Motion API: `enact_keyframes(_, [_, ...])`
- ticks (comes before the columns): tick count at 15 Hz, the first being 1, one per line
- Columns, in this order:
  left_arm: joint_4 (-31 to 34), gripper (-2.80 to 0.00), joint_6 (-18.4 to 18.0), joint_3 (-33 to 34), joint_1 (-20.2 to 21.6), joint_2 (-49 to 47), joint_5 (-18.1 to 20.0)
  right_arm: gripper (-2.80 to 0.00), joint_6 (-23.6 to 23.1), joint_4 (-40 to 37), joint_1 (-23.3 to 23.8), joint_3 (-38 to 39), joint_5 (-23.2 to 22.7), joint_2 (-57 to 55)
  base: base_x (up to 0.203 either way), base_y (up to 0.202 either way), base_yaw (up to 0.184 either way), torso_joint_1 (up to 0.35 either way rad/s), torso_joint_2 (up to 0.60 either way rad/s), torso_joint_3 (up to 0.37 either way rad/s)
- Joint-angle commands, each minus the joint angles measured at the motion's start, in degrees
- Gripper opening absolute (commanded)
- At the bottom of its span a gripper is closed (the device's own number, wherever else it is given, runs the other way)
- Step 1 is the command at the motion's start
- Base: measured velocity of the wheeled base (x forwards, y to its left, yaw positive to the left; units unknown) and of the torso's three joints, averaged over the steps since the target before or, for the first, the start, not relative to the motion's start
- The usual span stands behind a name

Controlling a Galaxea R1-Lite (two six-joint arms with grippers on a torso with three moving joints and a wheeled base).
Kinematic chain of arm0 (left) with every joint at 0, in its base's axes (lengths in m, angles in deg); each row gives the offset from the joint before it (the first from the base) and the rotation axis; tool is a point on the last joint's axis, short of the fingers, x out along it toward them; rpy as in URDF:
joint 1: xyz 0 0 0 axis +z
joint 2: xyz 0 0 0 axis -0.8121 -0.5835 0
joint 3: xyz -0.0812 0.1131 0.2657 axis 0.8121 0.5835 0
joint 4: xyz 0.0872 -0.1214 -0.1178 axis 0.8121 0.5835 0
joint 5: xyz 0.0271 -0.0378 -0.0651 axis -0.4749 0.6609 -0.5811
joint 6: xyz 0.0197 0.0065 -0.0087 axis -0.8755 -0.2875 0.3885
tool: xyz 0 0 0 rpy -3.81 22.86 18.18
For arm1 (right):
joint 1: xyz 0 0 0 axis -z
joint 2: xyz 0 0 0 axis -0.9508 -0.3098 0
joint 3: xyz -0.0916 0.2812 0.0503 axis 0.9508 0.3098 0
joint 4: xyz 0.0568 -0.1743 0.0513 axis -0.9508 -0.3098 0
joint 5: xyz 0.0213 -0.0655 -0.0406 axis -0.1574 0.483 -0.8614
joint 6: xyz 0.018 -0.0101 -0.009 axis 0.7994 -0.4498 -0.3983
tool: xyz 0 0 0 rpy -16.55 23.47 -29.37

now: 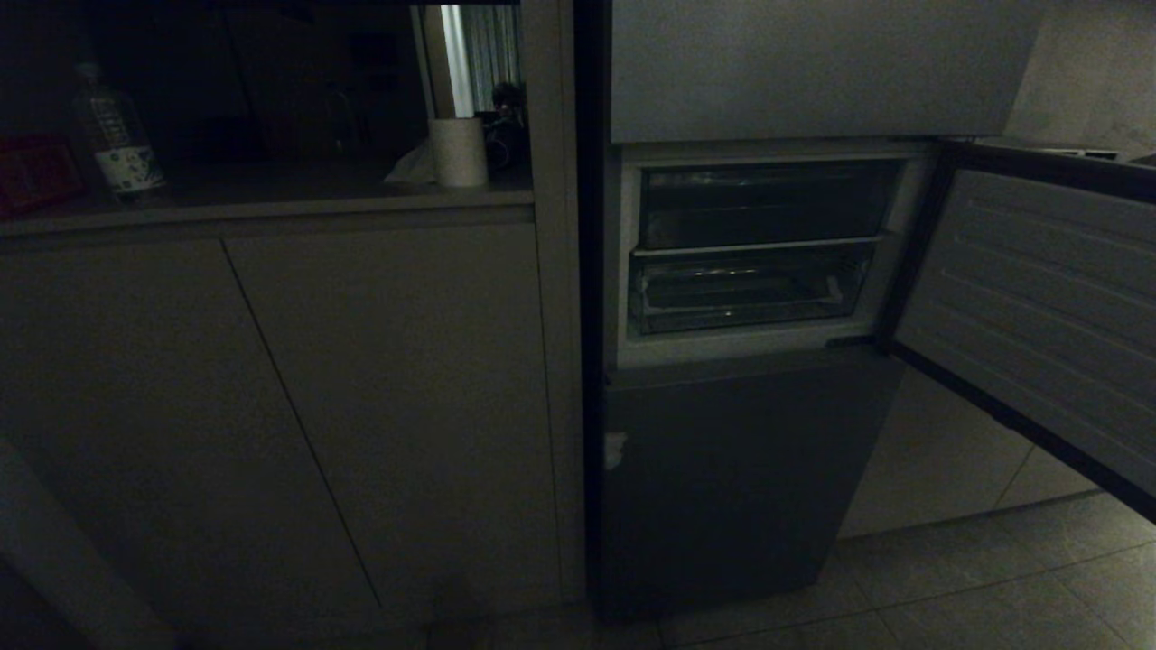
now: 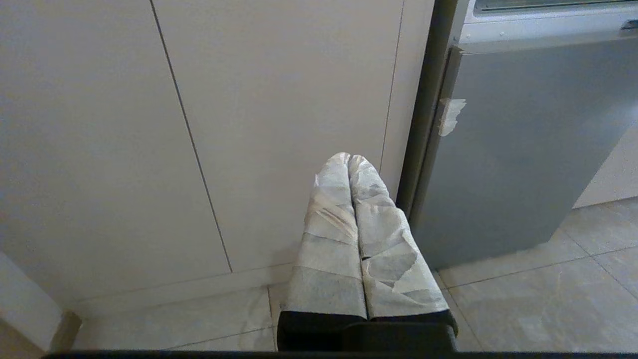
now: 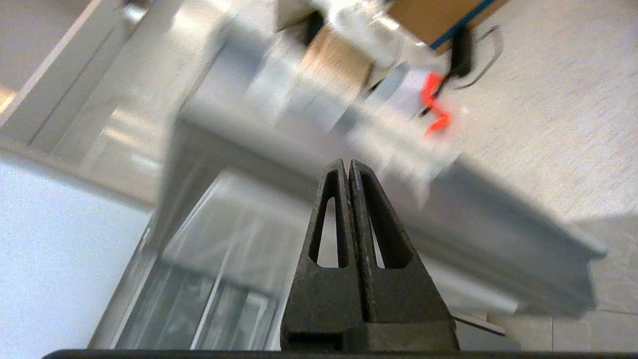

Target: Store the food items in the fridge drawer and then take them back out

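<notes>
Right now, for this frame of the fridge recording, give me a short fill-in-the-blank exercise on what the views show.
1. The fridge's middle door stands ___.
2. The left end effector, wrapped in pale material, is ___.
3. On the counter, the paper towel roll stands to the ___ of the bottle in the head view.
4. The right end effector holds ___.

Missing words: open; shut; right; nothing

The fridge and cabinets are seen from above by the head view. The same lower fridge panel is seen low and near by the left wrist view. A blurred open door is faced closely by the right wrist view
</notes>
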Motion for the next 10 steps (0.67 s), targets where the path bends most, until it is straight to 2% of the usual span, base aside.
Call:
enact_keyframes(1, [0.0,-2.80,0.0,0.0,0.0,0.0,-0.1,-2.80,0.8,0.4,2.1,-3.9,-0.3,-8.3,0.000,0.000,0.000,0.000,0.00,0.000])
enact_keyframes(6, [0.0,-2.80,0.0,0.0,0.0,0.0,0.0,-2.80,1.2,2.6,5.0,-11.2,-0.3,-16.4,0.000,0.000,0.000,0.000,0.00,0.000])
enact_keyframes(8, [0.0,-2.80,0.0,0.0,0.0,0.0,0.0,-2.80,3.1,2.5,4.8,-14.0,-1.1,-19.4,0.000,0.000,0.000,0.000,0.00,0.000])
enact_keyframes(10, [0.0,-2.80,0.0,0.0,0.0,0.0,0.0,-2.80,5.6,2.5,3.4,-15.9,-9.1,-22.9,0.000,0.000,0.000,0.000,0.00,0.000])
